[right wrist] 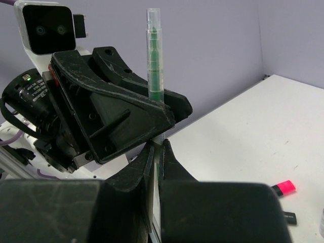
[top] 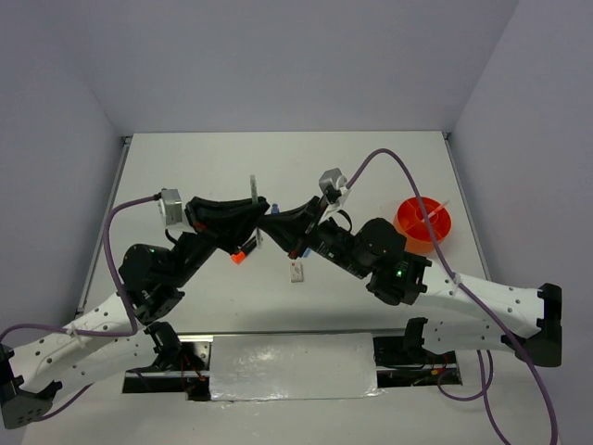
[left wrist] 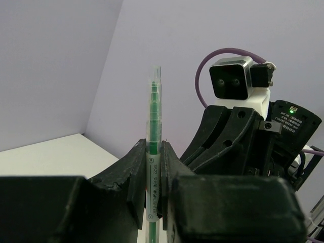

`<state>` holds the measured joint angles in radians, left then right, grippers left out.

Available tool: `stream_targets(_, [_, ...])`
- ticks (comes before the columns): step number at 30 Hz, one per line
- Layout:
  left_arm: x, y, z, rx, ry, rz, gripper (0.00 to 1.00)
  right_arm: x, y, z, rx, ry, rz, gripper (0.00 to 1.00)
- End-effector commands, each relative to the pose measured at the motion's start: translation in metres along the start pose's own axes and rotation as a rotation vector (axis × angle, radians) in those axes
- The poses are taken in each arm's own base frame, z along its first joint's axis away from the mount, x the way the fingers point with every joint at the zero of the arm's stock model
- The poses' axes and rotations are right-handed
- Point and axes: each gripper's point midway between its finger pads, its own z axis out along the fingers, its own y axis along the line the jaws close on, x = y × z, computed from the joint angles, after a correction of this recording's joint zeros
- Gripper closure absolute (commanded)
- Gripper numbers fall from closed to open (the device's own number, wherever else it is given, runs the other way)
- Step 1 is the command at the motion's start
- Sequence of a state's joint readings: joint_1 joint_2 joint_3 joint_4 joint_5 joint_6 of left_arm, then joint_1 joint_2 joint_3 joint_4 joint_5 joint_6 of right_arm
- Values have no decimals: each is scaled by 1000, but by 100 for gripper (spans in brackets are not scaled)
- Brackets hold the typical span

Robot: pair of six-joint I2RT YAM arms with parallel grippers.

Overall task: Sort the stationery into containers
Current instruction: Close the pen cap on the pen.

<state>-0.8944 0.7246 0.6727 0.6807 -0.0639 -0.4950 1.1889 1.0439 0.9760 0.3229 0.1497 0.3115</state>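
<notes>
Our left gripper [left wrist: 153, 161] is pinching the pen [left wrist: 154, 114] low on its barrel and holding it upright. Our right gripper [right wrist: 157, 152] meets it nose to nose. Its fingers appear shut on nothing, just below the left gripper's hold. So the pen is in the air between the two grippers, well above the table [top: 185, 167], and we judge this to be a handover.

The pen is a thin, clear plastic tube with a green core, a printed label and a clear cap on top. It looks hard and slick. The fingers are matte black plastic, scuffed at the edges.

Below the grippers lie an orange-capped highlighter [top: 238, 257] and a small white block [top: 296, 271], both flat on the smooth white table. A pink-capped highlighter [right wrist: 283, 188] lies below and to the left of the right gripper.

The bowl [top: 400, 227] stands well off to the right of both grippers. It is round, glossy orange and divided inside. One thin pale item seems to lie across it, though we cannot tell what it is.

We judge the sort barely begun, with the pen not yet dropped in and at least three items left on the table.
</notes>
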Motion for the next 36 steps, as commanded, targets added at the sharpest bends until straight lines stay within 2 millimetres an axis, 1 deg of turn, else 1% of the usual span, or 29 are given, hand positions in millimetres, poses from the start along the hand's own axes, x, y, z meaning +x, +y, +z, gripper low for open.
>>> stream_targets(1, [-24, -20, 8, 72, -39, 32, 100, -18, 17, -4, -83, -47, -29, 100])
stream_targets(2, [-24, -21, 8, 78, -35, 35, 100, -16, 21, -6, -106, -36, -39, 90])
stream_targets(4, [-26, -23, 8, 82, -39, 29, 100, -15, 22, -7, -116, -25, -47, 79])
stream_targets(5, [-27, -26, 8, 97, -37, 29, 100, -14, 20, -8, -106, -14, -48, 69])
stream_targets(6, [-28, -28, 8, 107, -36, 32, 100, -13, 19, -8, -99, -7, -49, 67])
stream_targets(7, [-29, -30, 7, 112, -36, 30, 100, -12, 18, -9, -97, -1, -54, 61])
stream_targets(10, [-31, -33, 8, 125, -45, 23, 100, -9, 16, -10, -92, 8, -60, 54])
stream_targets(13, [-31, -37, 11, 146, -41, 11, 100, -3, 14, -9, -88, 21, -64, 53])
stream_targets(15, [-29, -39, 11, 158, -38, -3, 100, -4, 14, -9, -86, 12, -66, 53])
stream_targets(21, [-28, -40, 10, 168, -55, -36, 100, -9, 15, -5, -86, 5, -91, 54])
stream_targets(23, [-30, -42, 10, 179, -60, -43, 100, -10, 15, -1, -84, 5, -103, 57])
stream_targets(24, [-28, -43, 10, 182, -54, -48, 100, -12, 15, 0, -83, -2, -109, 64])
stream_targets(26, [-29, -45, 10, 192, -54, -54, 100, -11, 14, 1, -82, 1, -119, 70])
stream_targets(27, [-28, -44, 10, 191, -53, -58, 100, -11, 14, 2, -84, -1, -126, 77])
stream_targets(29, [-28, -46, 10, 198, -52, -63, 100, -13, 14, 2, -87, -11, -135, 86])
stream_targets(30, [-27, -46, 9, 197, -51, -63, 100, -11, 14, 1, -95, -11, -137, 87])
stream_targets(32, [-26, -43, 9, 188, -45, -62, 100, -15, 14, -1, -101, -30, -135, 88])
stream_targets(34, [-24, -41, 7, 181, -49, -59, 100, -18, 15, -1, -108, -37, -136, 100])
stream_targets(35, [-25, -41, 5, 178, -52, -57, 100, -18, 15, -2, -104, -35, -133, 100])
stream_targets(36, [-24, -39, 4, 172, -54, -52, 95, -19, 14, -2, -97, -34, -130, 100])
